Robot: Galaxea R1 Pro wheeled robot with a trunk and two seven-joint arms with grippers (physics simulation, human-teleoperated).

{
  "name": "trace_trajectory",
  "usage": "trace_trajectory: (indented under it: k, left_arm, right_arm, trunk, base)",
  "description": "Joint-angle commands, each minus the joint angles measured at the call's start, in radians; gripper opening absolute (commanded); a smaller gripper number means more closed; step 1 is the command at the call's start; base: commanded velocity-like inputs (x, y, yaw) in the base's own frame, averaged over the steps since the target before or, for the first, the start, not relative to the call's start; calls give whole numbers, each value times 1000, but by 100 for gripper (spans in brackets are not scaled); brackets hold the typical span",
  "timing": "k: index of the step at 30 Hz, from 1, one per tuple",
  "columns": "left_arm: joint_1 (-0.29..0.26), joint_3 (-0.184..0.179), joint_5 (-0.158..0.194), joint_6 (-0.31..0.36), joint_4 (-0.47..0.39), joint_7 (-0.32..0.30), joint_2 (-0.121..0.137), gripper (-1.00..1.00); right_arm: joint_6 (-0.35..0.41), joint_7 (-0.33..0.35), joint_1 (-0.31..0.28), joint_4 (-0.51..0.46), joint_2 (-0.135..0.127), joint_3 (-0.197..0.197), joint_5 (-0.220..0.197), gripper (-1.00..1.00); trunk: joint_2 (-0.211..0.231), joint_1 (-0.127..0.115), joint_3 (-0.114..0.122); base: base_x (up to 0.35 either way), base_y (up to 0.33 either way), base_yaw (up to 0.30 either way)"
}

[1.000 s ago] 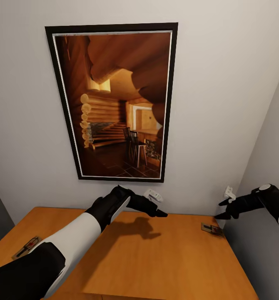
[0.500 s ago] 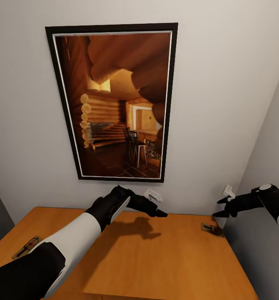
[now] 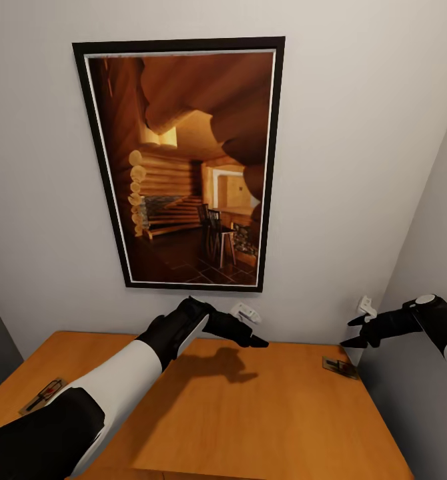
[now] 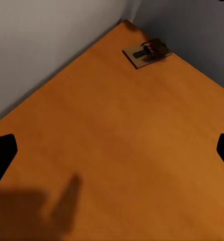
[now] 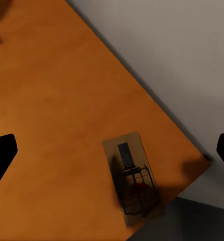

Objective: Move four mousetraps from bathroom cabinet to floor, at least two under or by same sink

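Above the cabinet (image 3: 250, 407), near its far right corner, our right gripper (image 3: 355, 333) hangs with its two dark fingers spread wide and nothing between them. Straight below it lies a mousetrap (image 3: 339, 367), flat on the orange-brown top, right by the corner where the back wall (image 3: 357, 133) meets the side wall. From the right wrist we look down on that same mousetrap (image 5: 133, 176): a tan board with dark wire and a spot of red, the gripper's shadow falling across one end, and the fingertips (image 5: 2, 153) stand well out on either side of it, touching nothing.

Further along the cabinet's back edge, about the middle, our left gripper (image 3: 253, 337) hovers over bare wood, throwing a dark shadow onto the top. Its fingers (image 4: 1, 155) are wide apart too, and empty. From the left wrist we see the corner mousetrap (image 4: 146, 52) well ahead of it.

At the cabinet's near left edge a second mousetrap (image 3: 45, 395) lies flat, just beside our left forearm. On the wall behind the cabinet hangs a black-framed picture (image 3: 187, 163) of a log cabin interior, with a small white fitting (image 3: 245, 312) just under it.
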Motion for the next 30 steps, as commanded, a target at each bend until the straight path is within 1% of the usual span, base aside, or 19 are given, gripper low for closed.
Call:
trace_trajectory:
  k: [1, 26, 30]
  left_arm:
    - [-1, -2, 9, 8, 0, 2, 0, 100]
    - [-1, -1, 9, 11, 1, -5, 0, 100]
    - [-1, -1, 9, 13, 1, -5, 0, 100]
  right_arm:
    - [4, 6, 0, 0, -95, -9, 4, 100]
    - [4, 7, 0, 0, -93, -7, 3, 100]
    - [5, 6, 0, 0, -90, 2, 3, 100]
  trunk:
    - [0, 1, -1]
    - [0, 1, -1]
    - [0, 1, -1]
  base:
    - [0, 0, 0]
    - [0, 0, 0]
    - [0, 0, 0]
